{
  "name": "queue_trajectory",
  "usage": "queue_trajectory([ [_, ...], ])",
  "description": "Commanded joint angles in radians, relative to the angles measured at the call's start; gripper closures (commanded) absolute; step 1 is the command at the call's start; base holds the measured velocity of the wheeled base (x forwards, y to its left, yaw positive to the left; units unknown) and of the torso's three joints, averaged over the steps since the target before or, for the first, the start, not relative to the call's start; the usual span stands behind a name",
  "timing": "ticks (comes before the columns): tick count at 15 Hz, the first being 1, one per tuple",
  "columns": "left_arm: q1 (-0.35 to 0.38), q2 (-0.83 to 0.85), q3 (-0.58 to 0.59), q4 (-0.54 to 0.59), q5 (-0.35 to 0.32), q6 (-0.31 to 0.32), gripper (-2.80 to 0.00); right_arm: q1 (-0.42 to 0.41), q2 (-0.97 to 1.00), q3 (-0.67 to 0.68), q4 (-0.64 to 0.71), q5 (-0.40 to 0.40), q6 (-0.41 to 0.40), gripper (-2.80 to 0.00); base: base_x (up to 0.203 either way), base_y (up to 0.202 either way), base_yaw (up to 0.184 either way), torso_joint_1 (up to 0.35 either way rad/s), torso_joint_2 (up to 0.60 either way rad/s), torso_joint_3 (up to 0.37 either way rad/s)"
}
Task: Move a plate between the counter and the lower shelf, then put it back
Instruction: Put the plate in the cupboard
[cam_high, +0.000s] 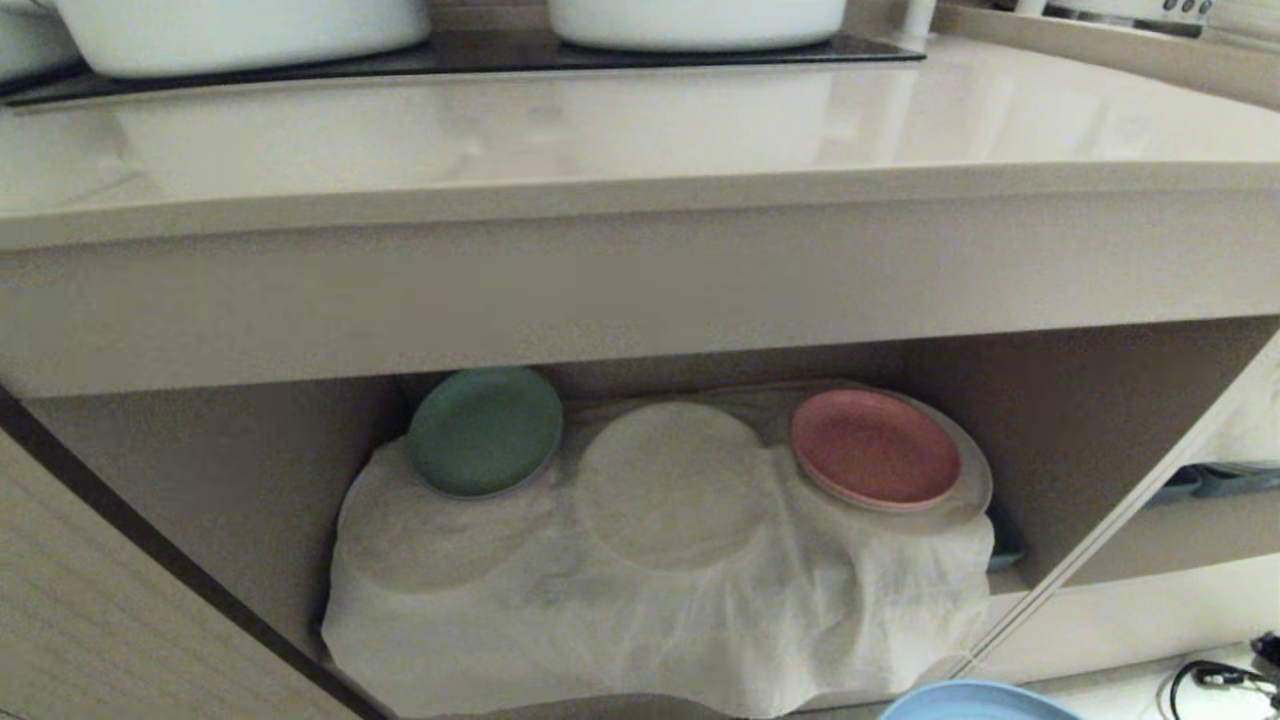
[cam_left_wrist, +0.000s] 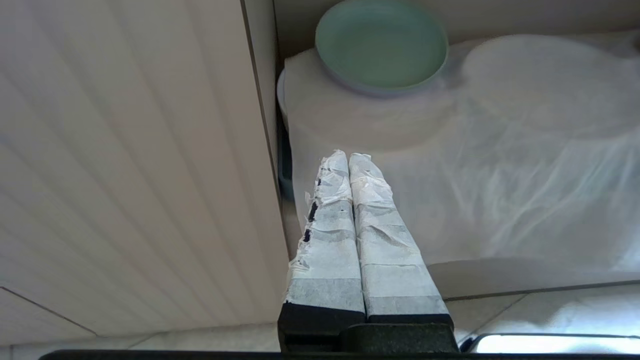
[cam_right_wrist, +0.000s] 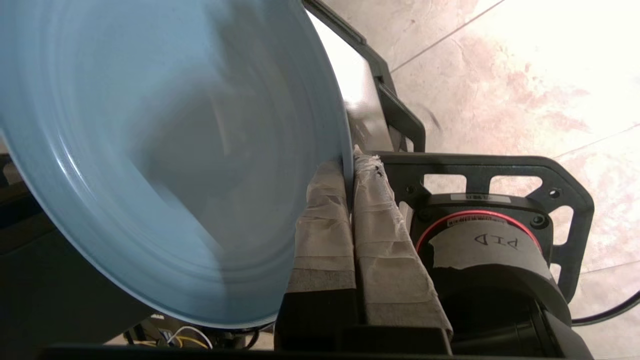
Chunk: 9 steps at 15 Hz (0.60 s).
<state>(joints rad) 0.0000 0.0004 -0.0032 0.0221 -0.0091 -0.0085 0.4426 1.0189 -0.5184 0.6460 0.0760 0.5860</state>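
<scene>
The light-blue plate fills much of the right wrist view, its rim pinched between the taped fingers of my right gripper, which is shut on it. Its edge peeks in at the bottom of the head view, low in front of the lower shelf. The shelf's base bears a wrinkled white cloth. The pale counter runs above the shelf. My left gripper is shut and empty, parked in front of the shelf's left side.
A green plate and a pink plate rest on cloth bumps in the shelf, with a bare round bump between them. White pots stand on the black hob. A ribbed cabinet panel is on the left. Cables lie on the floor.
</scene>
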Motion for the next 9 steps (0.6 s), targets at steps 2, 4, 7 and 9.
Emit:
queue_trajectory([
  [2,0.0,0.0,0.0,-0.001,0.0,-0.001,0.0,0.001,0.001,0.0,0.002,0.001,0.003,0.0,0.0,0.0,0.0,-0.119,0.42,0.3],
  [4,0.0,0.0,0.0,-0.001,0.0,-0.001,0.0,0.001,0.001,-0.003,0.001,0.001,0.002,0.0,0.0,0.0,0.0,-0.047,0.19,0.14],
  [7,0.0,0.0,0.0,-0.001,0.0,0.0,0.0,0.001,0.001,-0.005,0.001,0.001,0.002,0.0,0.0,0.0,0.0,-0.007,0.05,0.033],
  [9,0.0,0.0,0.0,-0.001,0.0,-0.001,0.0,0.001,0.003,-0.008,0.0,0.001,0.002,0.0,0.0,0.0,0.0,0.0,0.0,0.0],
])
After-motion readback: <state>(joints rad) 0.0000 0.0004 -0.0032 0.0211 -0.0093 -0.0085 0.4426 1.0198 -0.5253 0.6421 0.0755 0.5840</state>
